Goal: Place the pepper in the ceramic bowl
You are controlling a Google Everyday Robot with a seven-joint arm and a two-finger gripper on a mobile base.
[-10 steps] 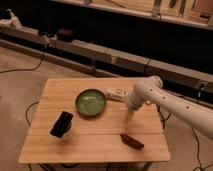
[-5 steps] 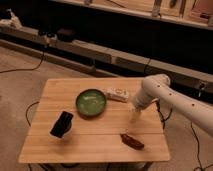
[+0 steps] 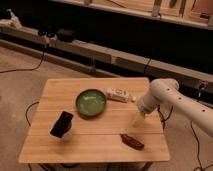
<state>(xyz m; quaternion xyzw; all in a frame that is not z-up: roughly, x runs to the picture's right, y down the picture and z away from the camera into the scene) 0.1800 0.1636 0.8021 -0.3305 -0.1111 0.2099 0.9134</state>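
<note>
Pepper [image 3: 132, 141]: lay on the wooden table [image 3: 60, 150] close to its front edge, right of the middle; dark red-brown and slanted, with its left end a little farther back than its right. Nothing touched it.
Pepper and bowl: well apart; the pepper was outside the bowl, nearer the camera and to its right.
Black cup [image 3: 62, 124]: sat on the left part of the table, a little farther back than the pepper; whether it stood upright or lay tipped could not be told.
Gripper [image 3: 138, 120]: hung over the right side of the table, pointing down, its pale tip well above the tabletop; it was just beyond the pepper and slightly to the right, apart from it.
Gripper state: whether open or closed could not be told; holding nothing.
Bowl [image 3: 91, 103]: round, green, with a darker rim, at about the middle of the table, left of the gripper; nothing could be seen inside it.
White packet [image 3: 118, 94]: lay just beside the bowl's right rim, toward the far side of the table.
Arm [image 3: 165, 97]: white, reached in from the right edge of the view, bent at a rounded joint above the table's right edge.
Background: a long low ledge [image 3: 100, 52] ran across behind the table, with dark space above it; a cable [image 3: 25, 67] trailed over the floor at far left.
</note>
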